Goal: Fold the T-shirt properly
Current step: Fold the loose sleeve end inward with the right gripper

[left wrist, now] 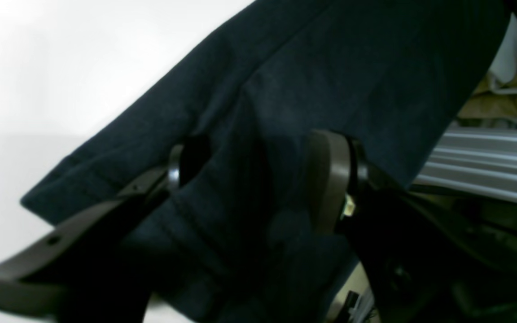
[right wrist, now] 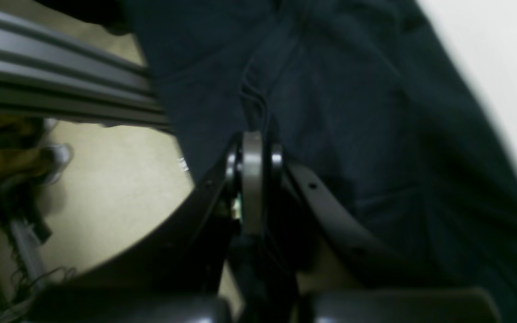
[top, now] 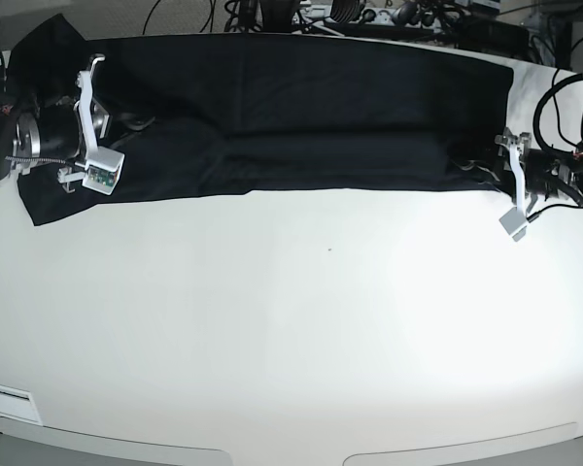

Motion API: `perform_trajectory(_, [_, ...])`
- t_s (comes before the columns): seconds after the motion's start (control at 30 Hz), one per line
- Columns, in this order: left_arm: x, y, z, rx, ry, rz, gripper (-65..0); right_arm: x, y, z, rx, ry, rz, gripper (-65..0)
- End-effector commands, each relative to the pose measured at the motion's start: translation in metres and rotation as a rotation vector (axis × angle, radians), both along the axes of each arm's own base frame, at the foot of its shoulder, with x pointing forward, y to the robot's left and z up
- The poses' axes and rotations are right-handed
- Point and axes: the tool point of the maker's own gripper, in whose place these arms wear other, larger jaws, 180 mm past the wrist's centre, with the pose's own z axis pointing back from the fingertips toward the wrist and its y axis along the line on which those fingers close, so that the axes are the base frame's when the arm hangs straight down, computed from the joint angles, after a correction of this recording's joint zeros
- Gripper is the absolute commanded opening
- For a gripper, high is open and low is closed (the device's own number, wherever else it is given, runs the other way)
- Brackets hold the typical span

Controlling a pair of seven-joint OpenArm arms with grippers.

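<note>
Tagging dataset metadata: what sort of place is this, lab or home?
Most likely a robotics lab or workshop: a broad white table serves two arms folding a black T-shirt, cables and equipment crowd its far edge, and an aluminium frame rail stands above a bare floor.

A broad white table fills the base view, brightly and evenly lit, with a tiny dark speck near its middle. Cables crowd the far edge. Below, a grey ribbed aluminium rail crosses above a pale beige floor.
</note>
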Motion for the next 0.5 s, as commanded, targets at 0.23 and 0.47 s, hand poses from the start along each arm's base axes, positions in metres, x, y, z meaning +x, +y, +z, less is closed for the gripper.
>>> perform_trajectory(0.23, [0.010, 0.006, 0.013, 0.001, -0.044, 0.002, -29.0, -0.041, -0.005, -0.012, -0.009, 0.128, 0.014, -65.0])
perform_trajectory(0.47, [0.014, 0.016, 0.020, 0.030, -0.058, 0.005, -29.0, -0.056, -0.027, -0.016, -0.097, 0.182, 0.044, -65.0])
